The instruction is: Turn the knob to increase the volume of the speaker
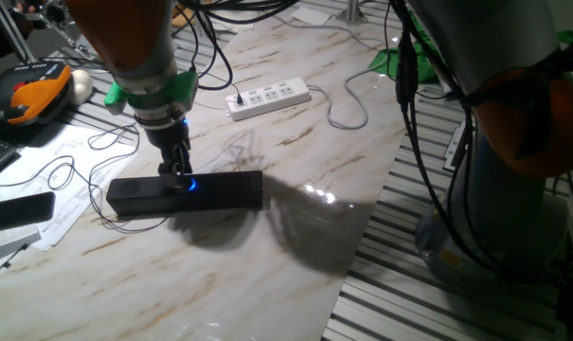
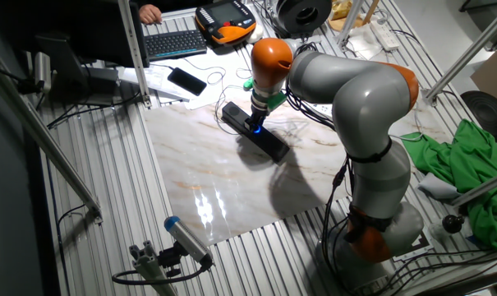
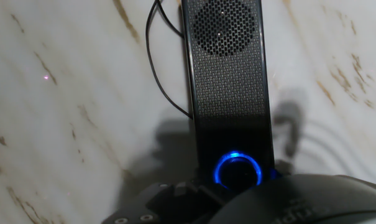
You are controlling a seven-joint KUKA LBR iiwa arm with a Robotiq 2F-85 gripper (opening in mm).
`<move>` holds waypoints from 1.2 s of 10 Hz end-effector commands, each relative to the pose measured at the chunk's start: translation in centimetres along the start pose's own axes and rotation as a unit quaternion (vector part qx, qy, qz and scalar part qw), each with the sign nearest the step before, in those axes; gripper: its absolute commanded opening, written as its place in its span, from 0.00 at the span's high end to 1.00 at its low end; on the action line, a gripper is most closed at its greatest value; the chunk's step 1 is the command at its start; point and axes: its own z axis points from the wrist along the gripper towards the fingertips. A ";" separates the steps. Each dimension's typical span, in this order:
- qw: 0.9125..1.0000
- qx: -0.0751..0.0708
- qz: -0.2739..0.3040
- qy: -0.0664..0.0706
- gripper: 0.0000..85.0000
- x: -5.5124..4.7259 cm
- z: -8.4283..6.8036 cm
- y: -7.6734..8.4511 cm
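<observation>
While the gripper (image 1: pixel 184 176) is poised directly over the knob (image 3: pixel 237 170), whose blue ring glows at the middle of the speaker (image 1: pixel 186 192) lying flat on the marble table (image 1: pixel 295 237), the jaws are part open and not closed on the dial. A centred, firm hold should be confirmed first. The wrist should then be rotated slowly about the dial's own axis, so that the light speaker is not dragged or twisted against its thin cable (image 3: pixel 156 68).

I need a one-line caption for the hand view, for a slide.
Hand camera looking down on the black speaker, its blue-lit knob just ahead of the gripper, on the marble table.
</observation>
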 end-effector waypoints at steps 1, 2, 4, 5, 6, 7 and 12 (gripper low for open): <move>1.000 0.000 -0.001 -0.001 0.40 0.0 0.0 0.0; 1.000 -0.001 -0.001 -0.001 0.40 0.0 0.0 0.0; 1.000 -0.002 -0.001 -0.001 0.60 0.0 0.0 0.0; 1.000 -0.002 -0.001 -0.001 0.60 0.0 0.0 0.0; 1.000 -0.002 -0.001 -0.001 0.60 0.0 0.0 0.0; 1.000 -0.003 -0.001 0.000 0.60 0.0 0.0 0.0; 1.000 -0.001 0.001 -0.004 0.60 0.0 0.0 -0.1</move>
